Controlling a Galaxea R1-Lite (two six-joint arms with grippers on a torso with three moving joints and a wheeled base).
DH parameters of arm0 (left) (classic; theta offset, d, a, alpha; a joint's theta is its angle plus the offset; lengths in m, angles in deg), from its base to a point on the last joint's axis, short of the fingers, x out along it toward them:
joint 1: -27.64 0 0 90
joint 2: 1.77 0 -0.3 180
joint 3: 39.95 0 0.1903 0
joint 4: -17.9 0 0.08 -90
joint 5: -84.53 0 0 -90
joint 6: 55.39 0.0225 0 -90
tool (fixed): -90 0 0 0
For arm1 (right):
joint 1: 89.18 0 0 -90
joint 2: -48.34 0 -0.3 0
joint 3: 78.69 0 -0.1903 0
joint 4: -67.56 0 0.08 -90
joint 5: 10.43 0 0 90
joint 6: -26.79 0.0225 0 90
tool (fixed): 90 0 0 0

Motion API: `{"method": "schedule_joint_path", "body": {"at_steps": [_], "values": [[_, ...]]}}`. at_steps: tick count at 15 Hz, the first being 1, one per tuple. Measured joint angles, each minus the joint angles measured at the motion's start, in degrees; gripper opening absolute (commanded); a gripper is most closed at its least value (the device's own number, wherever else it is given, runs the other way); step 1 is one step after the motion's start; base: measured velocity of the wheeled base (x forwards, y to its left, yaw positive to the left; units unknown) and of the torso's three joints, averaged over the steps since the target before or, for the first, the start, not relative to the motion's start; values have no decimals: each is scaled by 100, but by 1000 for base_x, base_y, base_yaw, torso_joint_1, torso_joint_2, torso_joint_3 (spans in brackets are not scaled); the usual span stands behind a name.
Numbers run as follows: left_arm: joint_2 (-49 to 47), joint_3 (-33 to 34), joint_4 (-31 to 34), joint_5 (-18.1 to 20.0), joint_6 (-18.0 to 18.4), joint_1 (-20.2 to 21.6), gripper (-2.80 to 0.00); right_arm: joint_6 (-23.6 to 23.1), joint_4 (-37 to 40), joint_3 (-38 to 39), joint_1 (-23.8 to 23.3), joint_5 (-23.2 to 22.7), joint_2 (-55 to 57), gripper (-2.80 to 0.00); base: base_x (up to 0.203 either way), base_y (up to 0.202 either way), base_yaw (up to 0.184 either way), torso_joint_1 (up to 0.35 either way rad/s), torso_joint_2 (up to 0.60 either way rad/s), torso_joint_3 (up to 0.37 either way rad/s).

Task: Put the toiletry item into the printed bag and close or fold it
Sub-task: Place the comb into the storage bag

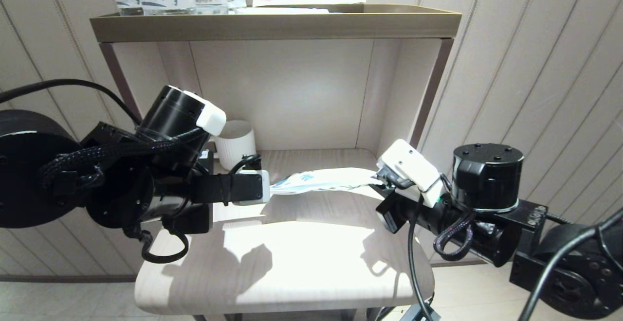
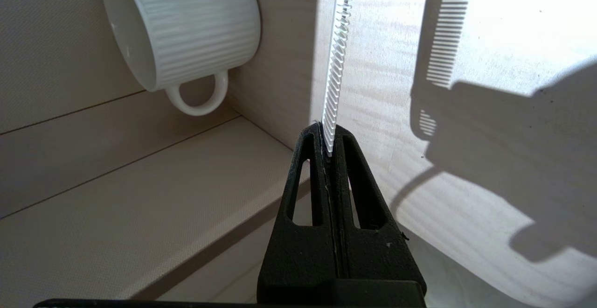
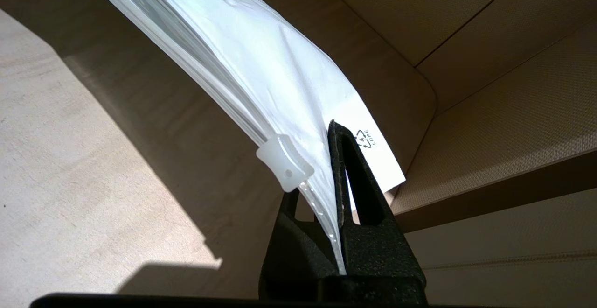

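Left end effector [image 2: 329,147] clamped on the comb [image 2: 338,56], right end effector [image 3: 333,158] clamped on the printed bag [image 1: 323,181]; align the comb tip squarely with the bag's mouth.

The right gripper [image 3: 336,130] pinches one end of the white printed bag [image 3: 261,60] just beside its zip slider [image 3: 283,162], and the bag arches away above the pale wooden shelf [image 3: 70,168].

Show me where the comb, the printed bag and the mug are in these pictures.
comb [image 2: 336,60], left wrist view, on its row of teeth.
printed bag [image 3: 280,70], right wrist view, on its white side panel.
mug [image 2: 196,23], left wrist view, on its ribbed outer wall.
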Motion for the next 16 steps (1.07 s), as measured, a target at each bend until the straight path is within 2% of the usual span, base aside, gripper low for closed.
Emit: {"method": "schedule_joint_path", "body": {"at_steps": [6,10,16], "values": [[-340,-459,9,33,0,-15,-280,-4,1,66,140,0,2,-280,0,0,0,0,0,0],[-638,-926,62,5,10,-356,-280,-1,0,107,277,6,7,-280,0,0,0,0,0,0],[-862,-1261,122,4,8,-861,-280,-1,-5,135,307,6,24,-280,0,0,0,0,0,0]]}}
